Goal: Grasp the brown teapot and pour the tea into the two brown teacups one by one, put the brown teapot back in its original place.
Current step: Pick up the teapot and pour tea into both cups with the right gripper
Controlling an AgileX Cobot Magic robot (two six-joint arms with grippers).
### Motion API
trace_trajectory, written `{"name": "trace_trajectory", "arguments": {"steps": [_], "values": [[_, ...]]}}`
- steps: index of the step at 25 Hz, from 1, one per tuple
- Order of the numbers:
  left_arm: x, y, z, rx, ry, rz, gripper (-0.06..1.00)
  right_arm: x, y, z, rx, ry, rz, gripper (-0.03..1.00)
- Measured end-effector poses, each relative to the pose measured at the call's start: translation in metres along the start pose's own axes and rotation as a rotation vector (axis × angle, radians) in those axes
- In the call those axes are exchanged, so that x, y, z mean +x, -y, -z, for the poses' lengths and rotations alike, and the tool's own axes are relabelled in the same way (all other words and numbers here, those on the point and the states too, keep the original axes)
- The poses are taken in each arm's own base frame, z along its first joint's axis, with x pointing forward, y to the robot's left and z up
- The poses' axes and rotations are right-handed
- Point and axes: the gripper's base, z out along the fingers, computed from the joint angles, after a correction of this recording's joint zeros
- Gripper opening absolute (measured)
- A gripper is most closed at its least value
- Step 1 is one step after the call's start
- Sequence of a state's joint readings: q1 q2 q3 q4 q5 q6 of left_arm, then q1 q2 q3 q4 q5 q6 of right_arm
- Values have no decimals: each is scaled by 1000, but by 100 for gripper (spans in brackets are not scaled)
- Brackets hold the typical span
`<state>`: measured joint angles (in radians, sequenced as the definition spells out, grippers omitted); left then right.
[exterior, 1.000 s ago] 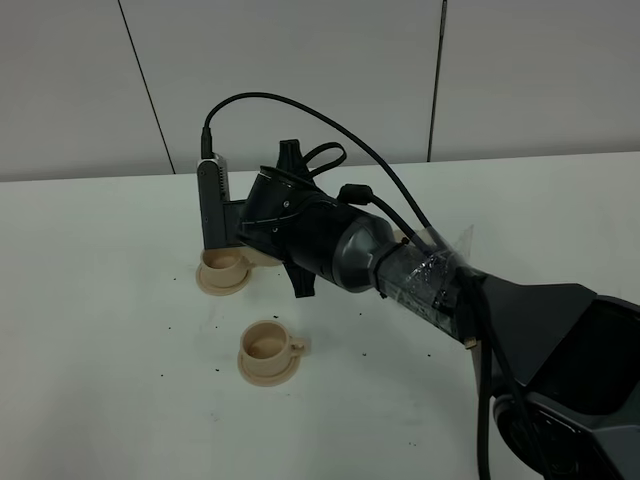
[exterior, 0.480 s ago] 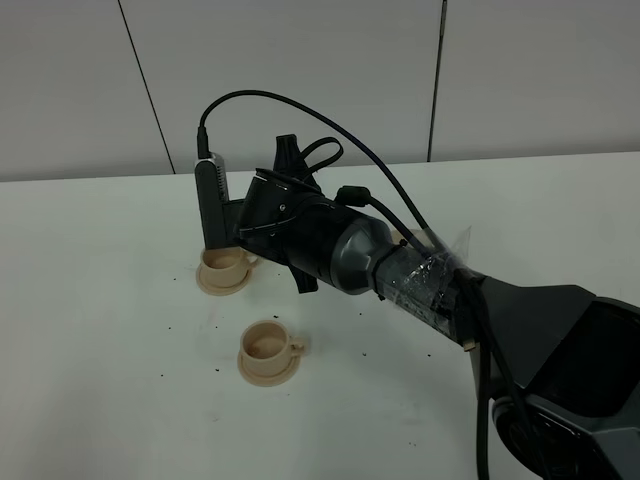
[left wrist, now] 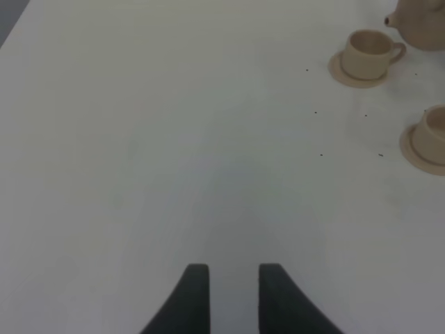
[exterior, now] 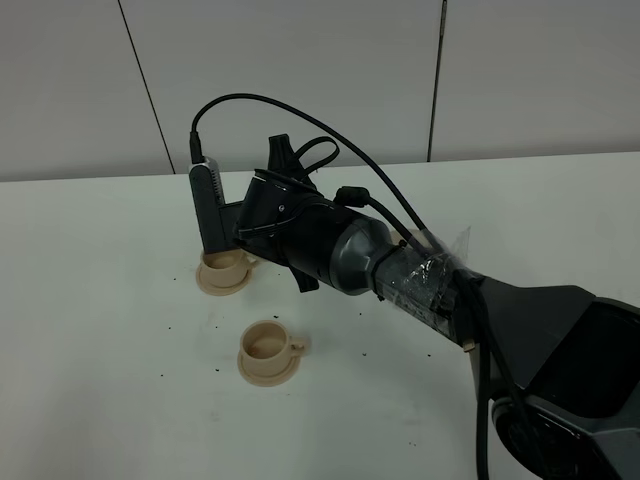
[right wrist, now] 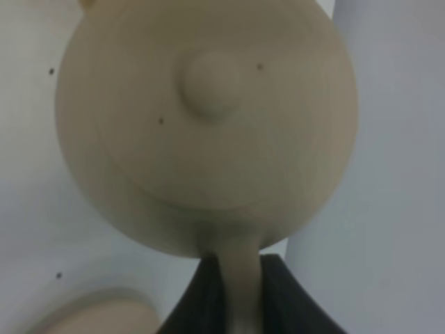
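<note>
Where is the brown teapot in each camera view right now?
Exterior high: not clearly visible; the right arm covers it, by the far teacup.
Left wrist: the brown teapot sits in the picture's upper right corner, cut by the edge.
Right wrist: it fills the picture, handle in the shut right end effector.
Shared landmark: the far teacup, beside the spout in the left wrist view.

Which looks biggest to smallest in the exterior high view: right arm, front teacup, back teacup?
1. Right arm, by far.
2-3. Front teacup and back teacup: alike. The back one is farther away and partly covered by the arm, so no ranking.
</note>
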<state>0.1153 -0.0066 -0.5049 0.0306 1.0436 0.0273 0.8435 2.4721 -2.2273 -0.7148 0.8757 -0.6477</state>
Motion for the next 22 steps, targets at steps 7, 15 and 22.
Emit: {"name": "trace_trajectory", "arguments": {"steps": [7, 15, 22], "values": [[0, 0, 0, 0, 0, -2, 24, -1, 0, 0, 6, 9, 37, 9], [0, 0, 0, 0, 0, -2, 24, -2, 1, 0, 14, 13, 70, 9], [0, 0, 0, 0, 0, -2, 24, -2, 3, 0, 39, 16, 96, 9]]}}
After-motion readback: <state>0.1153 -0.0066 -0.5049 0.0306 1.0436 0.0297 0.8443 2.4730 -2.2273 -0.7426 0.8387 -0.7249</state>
